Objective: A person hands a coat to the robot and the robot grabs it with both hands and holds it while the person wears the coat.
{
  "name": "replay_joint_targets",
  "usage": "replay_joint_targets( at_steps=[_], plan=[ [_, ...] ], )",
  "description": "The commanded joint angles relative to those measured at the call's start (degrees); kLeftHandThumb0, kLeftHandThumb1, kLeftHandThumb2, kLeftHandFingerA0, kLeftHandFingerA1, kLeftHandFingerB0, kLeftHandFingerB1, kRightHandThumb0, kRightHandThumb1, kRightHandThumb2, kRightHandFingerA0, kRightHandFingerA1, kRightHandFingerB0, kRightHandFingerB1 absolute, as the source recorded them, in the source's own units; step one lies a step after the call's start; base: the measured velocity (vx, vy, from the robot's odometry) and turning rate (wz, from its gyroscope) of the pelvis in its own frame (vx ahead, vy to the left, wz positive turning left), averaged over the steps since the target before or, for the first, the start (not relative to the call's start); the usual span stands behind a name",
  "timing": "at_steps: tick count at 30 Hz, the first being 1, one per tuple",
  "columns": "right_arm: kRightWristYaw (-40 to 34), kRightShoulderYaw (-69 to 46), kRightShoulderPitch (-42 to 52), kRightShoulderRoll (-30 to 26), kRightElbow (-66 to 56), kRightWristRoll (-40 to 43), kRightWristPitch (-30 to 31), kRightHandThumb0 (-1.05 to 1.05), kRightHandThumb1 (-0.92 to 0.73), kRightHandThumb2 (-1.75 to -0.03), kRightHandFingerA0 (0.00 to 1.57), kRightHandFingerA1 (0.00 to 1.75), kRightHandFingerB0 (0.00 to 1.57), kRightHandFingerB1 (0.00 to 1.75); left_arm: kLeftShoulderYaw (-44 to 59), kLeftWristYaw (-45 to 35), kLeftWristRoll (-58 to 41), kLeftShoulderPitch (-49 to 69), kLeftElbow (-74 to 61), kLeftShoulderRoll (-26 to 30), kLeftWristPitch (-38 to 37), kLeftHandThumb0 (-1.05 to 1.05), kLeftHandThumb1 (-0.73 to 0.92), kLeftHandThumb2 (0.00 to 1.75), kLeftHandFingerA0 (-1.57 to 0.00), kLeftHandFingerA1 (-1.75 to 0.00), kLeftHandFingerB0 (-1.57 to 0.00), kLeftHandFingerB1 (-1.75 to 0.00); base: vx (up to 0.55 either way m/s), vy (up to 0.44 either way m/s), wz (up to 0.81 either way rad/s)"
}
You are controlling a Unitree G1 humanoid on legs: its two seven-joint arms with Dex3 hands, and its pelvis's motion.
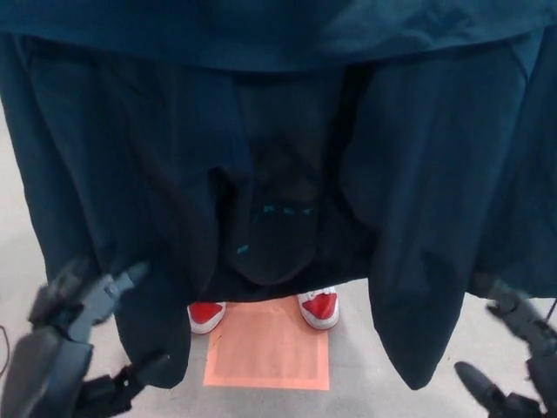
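Observation:
A dark teal coat (278, 148) hangs spread across most of the head view, its inside facing me, with two sleeves dangling at lower left and lower right. My left hand (74, 344) is raised at the lower left, open, its fingers (122, 280) just in front of the coat's left sleeve. My right hand (513, 357) is up at the lower right, open, beside the right sleeve (418, 322) and apart from it. A person stands behind the coat; only red and white shoes (320, 306) show beneath its hem.
An orange square mat (268, 347) lies on the grey floor under the person's feet. A thin black cable (552, 313) runs along the right edge.

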Motion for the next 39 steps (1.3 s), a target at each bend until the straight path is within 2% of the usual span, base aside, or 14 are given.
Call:
replay_joint_targets(
  at_steps=[1,2,3,4,6,7,17,18,20,28,36,37,38,39],
  plan=[
    [3.4,-15.4,6.2,-5.7,-31.5,5.7,-9.7,-0.61,-0.66,-0.62,0.24,0.41,0.06,0.18,16.1,-4.5,-5.4,6.2,-31.9,7.8,-14.6,-0.77,0.51,0.82,-0.07,-0.39,-0.16,-0.4,0.0,0.0,0.0],
    [3.5,-17.1,4.6,-6.3,-32.5,5.3,-9.3,-0.64,-0.69,-0.6,0.27,0.41,0.04,0.24,17.2,-5.6,-7.4,5.2,-33.4,8.8,-13.8,-0.37,0.28,0.91,-0.01,-0.5,0.0,-0.47,0.0,0.0,0.0],
    [4.9,-18.9,1.9,-8.0,-33.8,7.4,-8.1,-0.67,-0.54,-0.84,0.18,0.5,0.03,0.2,19.1,-6.8,-9.3,2.9,-35.6,10.0,-11.7,-0.79,0.49,0.84,-0.06,-0.3,-0.14,-0.4,0.0,0.0,0.0],
    [6.3,-20.0,-0.3,-9.3,-34.9,9.4,-6.6,-0.59,-0.65,-0.62,0.21,0.41,0.03,0.16,20.1,-8.3,-12.0,1.2,-37.4,11.3,-9.3,-0.38,0.26,0.89,0.0,-0.5,0.0,-0.47,0.0,0.0,0.0],
    [7.0,-20.6,-2.1,-10.1,-35.3,10.6,-5.7,-0.61,-0.65,-0.59,0.21,0.39,0.01,0.23,20.4,-9.5,-14.5,-0.2,-38.0,12.3,-7.9,-0.38,0.26,0.9,0.0,-0.5,0.0,-0.47,0.0,0.0,0.0],
    [8.1,-21.1,-6.9,-11.5,-35.3,11.7,-2.8,-0.7,-0.52,-0.84,0.17,0.48,0.04,0.23,20.8,-11.1,-16.6,-5.2,-35.4,15.1,-7.2,-0.38,0.29,0.92,0.0,-0.49,0.0,-0.47,0.0,0.0,0.0],
    [17.2,-19.0,-32.4,-20.4,-29.5,13.8,10.6,-0.76,-0.59,-0.98,0.04,0.4,0.02,0.25,19.9,-20.3,-20.9,-26.9,-27.3,23.5,5.1,-0.38,0.3,0.94,0.0,-0.48,0.0,-0.47,0.0,0.0,0.0],
    [19.9,-17.2,-38.8,-22.2,-25.8,13.5,13.2,-0.88,-0.65,-0.99,0.09,0.29,0.09,0.16,18.2,-23.3,-21.2,-33.1,-23.6,25.3,7.1,-0.81,0.57,0.96,-0.05,-0.29,-0.05,-0.37,0.0,0.0,0.0],
    [21.7,-15.9,-42.8,-23.1,-23.3,13.7,14.4,-0.88,-0.64,-0.98,0.1,0.29,0.09,0.17,16.9,-25.7,-21.2,-36.9,-21.9,26.3,9.7,-0.88,0.62,0.98,-0.09,-0.2,-0.09,-0.32,0.0,0.0,0.0],
    [36.2,-4.8,-66.2,-26.4,-2.2,10.0,18.3,-0.87,-0.65,-1.01,0.01,0.23,0.0,0.09,5.8,-37.0,-11.9,-60.5,-2.9,27.0,15.2,-0.85,0.59,1.01,0.0,-0.2,-0.06,-0.23,0.0,0.0,0.0],
    [47.5,4.8,-76.4,-25.2,9.3,7.4,20.4,-0.83,-0.59,-0.96,0.0,0.21,0.0,0.09,-1.8,-48.0,-9.8,-68.2,4.9,26.5,21.0,-0.95,0.64,1.05,-0.03,-0.1,-0.06,-0.12,0.0,0.0,0.0],
    [48.9,6.0,-76.9,-24.9,10.0,7.4,21.1,-0.83,-0.58,-0.95,0.0,0.18,0.0,0.09,-2.9,-49.8,-9.7,-68.5,4.9,26.7,22.0,-1.0,0.79,0.66,0.0,-0.21,0.0,-0.22,0.0,0.0,0.0],
    [49.6,6.6,-77.0,-24.8,10.3,7.4,21.2,-0.83,-0.58,-0.95,0.0,0.17,0.0,0.08,-3.5,-51.0,-9.8,-68.6,5.1,26.8,22.2,-0.9,0.61,1.05,0.0,-0.12,0.0,-0.13,0.0,0.0,0.0],
    [51.5,7.6,-76.6,-24.6,10.5,8.3,21.5,-0.82,-0.55,-0.93,0.01,0.25,0.0,0.09,-4.7,-53.8,-10.6,-68.5,5.1,27.2,22.8,-0.92,0.6,1.04,0.0,-0.13,0.0,-0.13,0.0,0.0,0.0]
  ],
)
